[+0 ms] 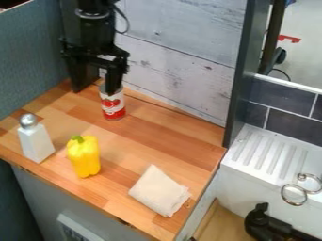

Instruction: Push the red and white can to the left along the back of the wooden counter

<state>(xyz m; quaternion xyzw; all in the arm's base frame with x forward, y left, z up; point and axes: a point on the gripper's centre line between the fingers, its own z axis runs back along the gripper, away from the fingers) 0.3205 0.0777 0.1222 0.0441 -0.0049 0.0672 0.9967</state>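
Red and white, the can (114, 109) stands upright near the back of the wooden counter (157, 136), close to the pale plank wall (182, 35). I have the black gripper (113, 90) pointing down over it, its lower end overlapping the can's top from where I watch. I cannot tell whether the two touch, nor whether the tool is wide or narrow.

I'd judge the can stiff and smooth, likely heavy for its size if full, and a little slippery on its curved side. I would take it around the middle, square across its width, since a pinch near the rim could tip it or let it turn.

Towards the front, on the left of my view, are a white shaker (36, 142) with a silvery top and a yellow pepper (84, 157), green stem up. A folded pale cloth (159, 190) lies nearer the right edge. Beyond that edge is the white sink (258, 157).
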